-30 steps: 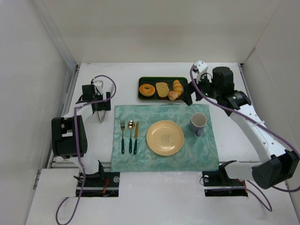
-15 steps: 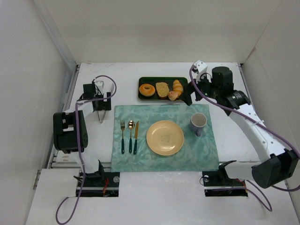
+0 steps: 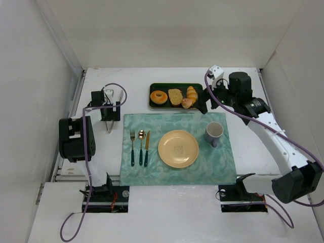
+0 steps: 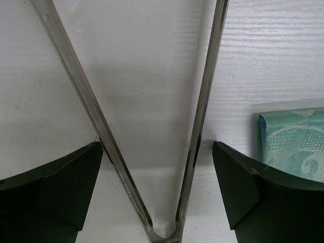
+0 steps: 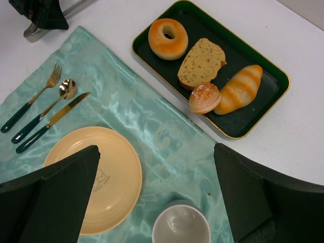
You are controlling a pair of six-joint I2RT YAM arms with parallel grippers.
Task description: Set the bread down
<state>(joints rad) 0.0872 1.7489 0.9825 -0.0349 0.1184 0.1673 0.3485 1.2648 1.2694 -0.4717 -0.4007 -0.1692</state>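
Observation:
The bread (image 3: 187, 103) is a small tan-golden bun, the smallest piece on the dark green tray (image 3: 154, 105), beside a striped croissant (image 3: 192, 93). It shows in the right wrist view (image 5: 205, 97) too. My right gripper (image 3: 203, 105) hovers open and empty at the tray's near right corner, its fingers wide apart (image 5: 157, 197). My left gripper (image 3: 108, 117) is low at the left of the table. It is open (image 4: 157, 187), with metal tongs (image 4: 200, 126) lying between its fingers.
A donut (image 5: 167, 38) and a bread slice (image 5: 201, 63) also lie on the tray. A teal mat (image 3: 162, 124) holds a yellow plate (image 3: 178, 148), a grey cup (image 3: 214, 132) and a fork, spoon and knife (image 3: 140, 147). White walls enclose the table.
The left arm has shifted slightly while its gripper stays over the tongs. The right arm and the food have not moved.

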